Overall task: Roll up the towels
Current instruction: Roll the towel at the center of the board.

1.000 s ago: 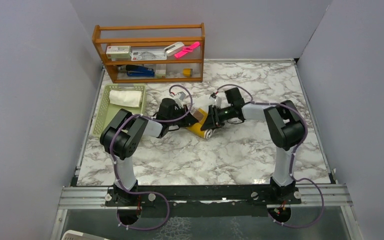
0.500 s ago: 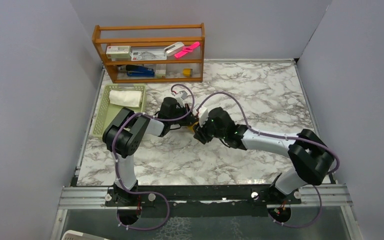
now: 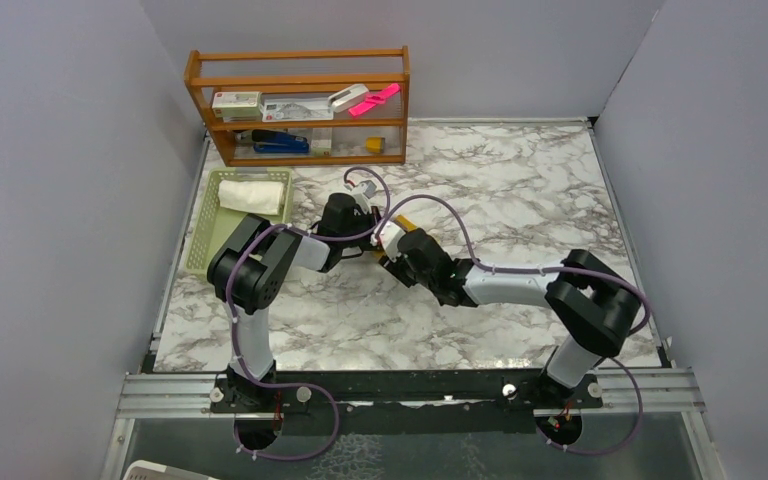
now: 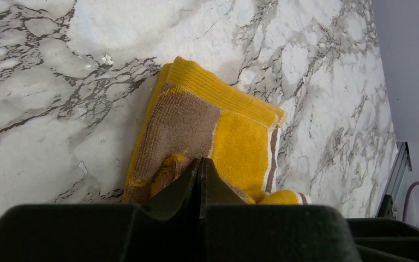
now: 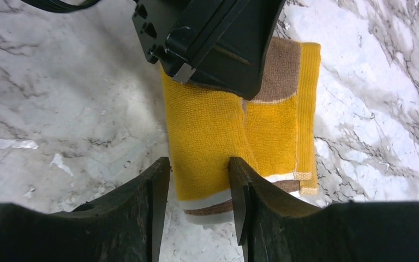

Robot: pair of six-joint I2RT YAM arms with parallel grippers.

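The mustard-yellow towel lies partly rolled at the middle of the marble table, with a brown patch and white-brown stripes at its end. My left gripper is shut, its tips pressed down onto the brown fold with no cloth showing between them. My right gripper is open at the striped end of the yellow roll, one finger on either side of it. From above, both grippers meet over this towel and hide most of it. The white towel lies rolled in the pale green basket.
A wooden shelf holding stationery stands at the back left, just behind the basket. Grey walls close in the table on the left, back and right. The right arm's elbow sticks out toward the right edge.
The right arm has turned its wrist, staying at the same end of the towel. Its gripper has opened wider at the roll's end. The left gripper has stayed shut on the towel.
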